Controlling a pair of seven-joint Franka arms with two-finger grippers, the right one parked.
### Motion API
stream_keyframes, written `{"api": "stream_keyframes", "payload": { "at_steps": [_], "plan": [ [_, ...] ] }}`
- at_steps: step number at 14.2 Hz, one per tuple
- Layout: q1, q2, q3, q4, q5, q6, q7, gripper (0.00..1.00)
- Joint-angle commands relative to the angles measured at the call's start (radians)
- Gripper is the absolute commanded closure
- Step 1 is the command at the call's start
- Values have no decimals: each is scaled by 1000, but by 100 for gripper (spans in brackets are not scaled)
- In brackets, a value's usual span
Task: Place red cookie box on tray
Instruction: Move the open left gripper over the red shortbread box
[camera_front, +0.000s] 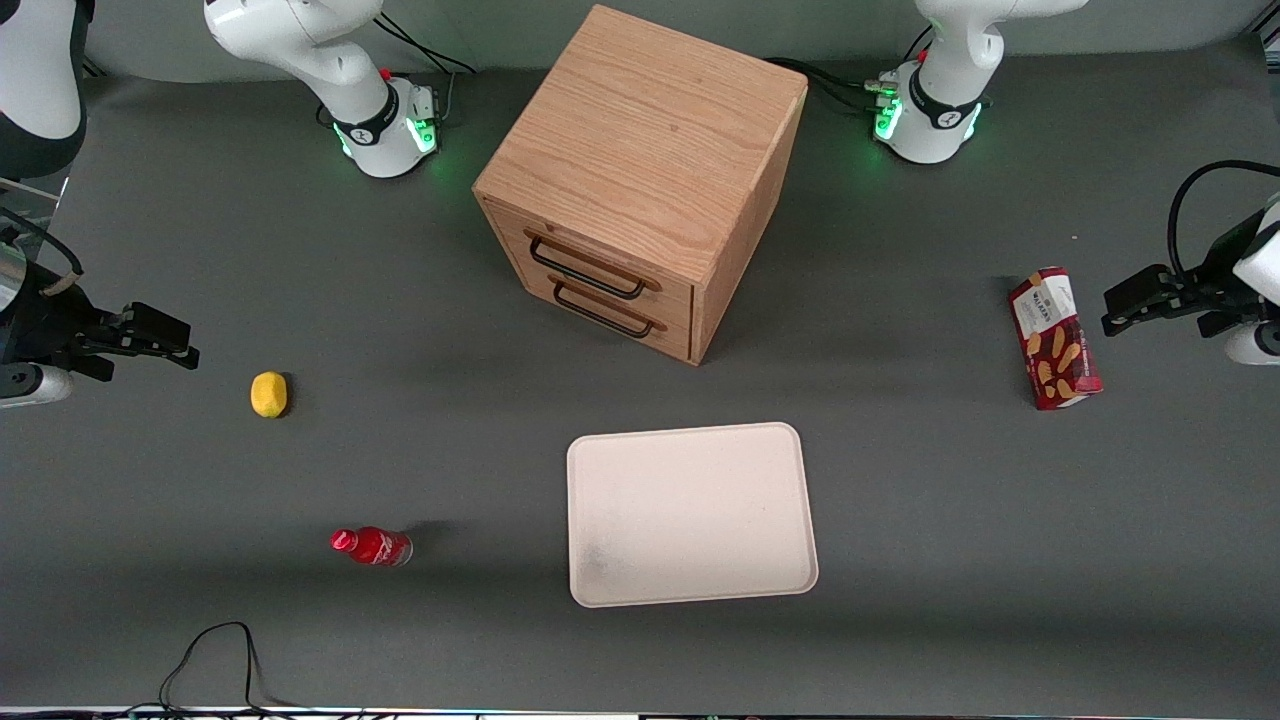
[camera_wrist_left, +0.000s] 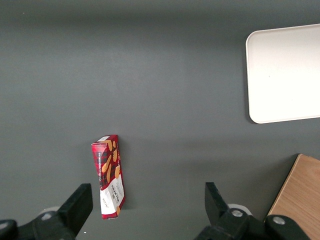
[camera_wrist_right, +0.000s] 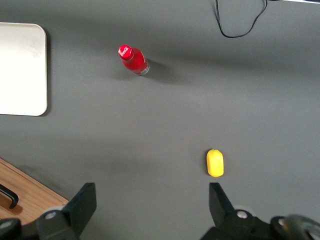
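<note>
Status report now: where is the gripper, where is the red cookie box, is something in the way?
Gripper open, beside the red cookie box, not touching. Box lying on the table, off the tray. Nothing between box and tray.

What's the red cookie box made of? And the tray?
The red cookie box looks like printed cardboard: flat sides, sharp folded edges. The tray looks like matte cream plastic, smooth with rounded corners, though I can't be sure. The open gripper hovers above the box.
</note>
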Motion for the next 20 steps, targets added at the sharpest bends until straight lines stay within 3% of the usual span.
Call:
{"api": "stream_keyframes", "payload": {
  "at_steps": [1,12,20],
  "plan": [
    [1,-14,4,-11,-16,-12,-14,0],
    [2,-9,4,-12,-10,-31,1,0],
    [160,-58,-25,-86,-7,-22,105,0]
  ]
}}
